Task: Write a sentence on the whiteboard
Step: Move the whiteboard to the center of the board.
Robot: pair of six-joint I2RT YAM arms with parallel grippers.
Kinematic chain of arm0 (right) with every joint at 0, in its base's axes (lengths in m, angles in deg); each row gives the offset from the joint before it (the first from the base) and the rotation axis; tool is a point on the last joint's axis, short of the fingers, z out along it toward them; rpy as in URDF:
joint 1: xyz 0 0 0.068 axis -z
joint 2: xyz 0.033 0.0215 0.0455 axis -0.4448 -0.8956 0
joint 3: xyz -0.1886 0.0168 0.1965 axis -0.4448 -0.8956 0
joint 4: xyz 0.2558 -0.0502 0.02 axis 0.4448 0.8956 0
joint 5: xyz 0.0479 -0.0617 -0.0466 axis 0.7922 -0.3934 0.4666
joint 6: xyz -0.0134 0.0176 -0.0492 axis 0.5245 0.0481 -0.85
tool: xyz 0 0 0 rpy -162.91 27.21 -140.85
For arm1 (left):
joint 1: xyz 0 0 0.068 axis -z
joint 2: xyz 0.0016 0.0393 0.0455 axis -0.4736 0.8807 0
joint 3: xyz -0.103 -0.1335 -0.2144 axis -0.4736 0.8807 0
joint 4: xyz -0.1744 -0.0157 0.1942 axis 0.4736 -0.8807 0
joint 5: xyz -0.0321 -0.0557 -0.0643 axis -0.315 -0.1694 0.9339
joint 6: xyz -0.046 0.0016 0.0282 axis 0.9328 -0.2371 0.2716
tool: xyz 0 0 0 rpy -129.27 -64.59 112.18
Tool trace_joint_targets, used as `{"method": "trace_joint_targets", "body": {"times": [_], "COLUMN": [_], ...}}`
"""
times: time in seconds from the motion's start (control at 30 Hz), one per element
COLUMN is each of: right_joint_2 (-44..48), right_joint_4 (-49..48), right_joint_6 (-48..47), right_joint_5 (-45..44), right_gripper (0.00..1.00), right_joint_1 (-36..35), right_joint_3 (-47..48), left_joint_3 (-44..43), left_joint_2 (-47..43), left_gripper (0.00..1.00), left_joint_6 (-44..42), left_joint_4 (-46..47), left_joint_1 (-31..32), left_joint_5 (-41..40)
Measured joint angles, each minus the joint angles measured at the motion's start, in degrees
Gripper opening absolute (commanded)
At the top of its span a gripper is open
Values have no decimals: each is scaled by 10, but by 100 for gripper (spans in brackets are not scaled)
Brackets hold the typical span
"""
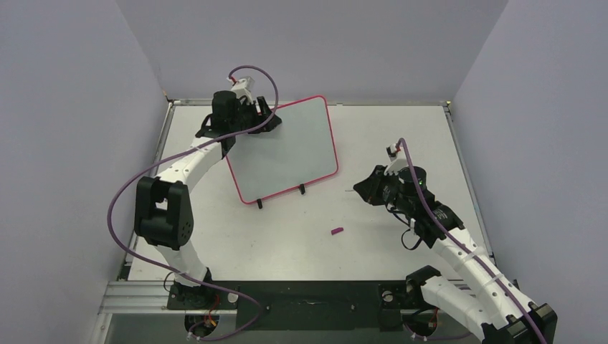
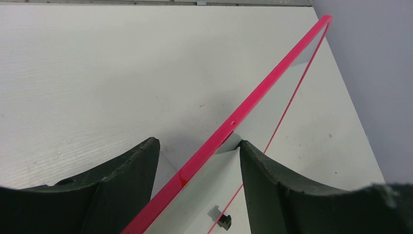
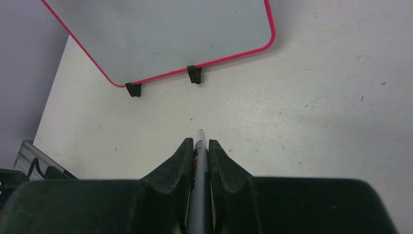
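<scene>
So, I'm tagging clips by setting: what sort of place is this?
Likely a robotics lab cell: plain walls boxing in a white table, left arm and right arm bolted at its edge.

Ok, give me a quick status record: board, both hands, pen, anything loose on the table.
board: whiteboard, pink frame, surface blank, nothing written yet
left hand: closed on the board, one finger on each side of the board's pink edge, about the middle of its far side
right hand: shut on the pen, apart from the board
pen tip: points toward the board's clip edge
loose item: small magenta piece on the table, possibly the pen cap
</scene>
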Motion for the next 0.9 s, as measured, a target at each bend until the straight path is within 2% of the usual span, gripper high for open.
{"method": "trace_joint_targets", "body": {"times": [0.33,0.37,0.4,0.43,0.47,0.53,0.9], "right_joint_2": [-14,-15,-16,-16,-16,-18,-38], "right_joint_4": [-2,-2,-2,-2,-2,-3,-4], "right_joint_6": [1,1,1,1,1,1,1], "right_joint_5": [-6,-7,-8,-9,-9,-9,-13], "right_gripper": [0,0,0,0,0,0,0], "right_joint_1": [-20,-21,-23,-25,-25,-26,-36], "right_joint_3": [1,2,3,4,5,6,14], "left_joint_3": [-15,-15,-15,-14,-12,-9,-11], "left_joint_2": [-10,-12,-15,-16,-18,-20,-13], "left_gripper": [0,2,14,22,36,44,50], "left_joint_6": [-43,-48,-53,-55,-57,-58,-56], "left_joint_4": [-108,-114,-121,-125,-127,-128,-155], "left_joint_1": [-28,-30,-31,-32,-34,-37,-82], "left_joint_5": [7,7,8,8,8,8,47]}}
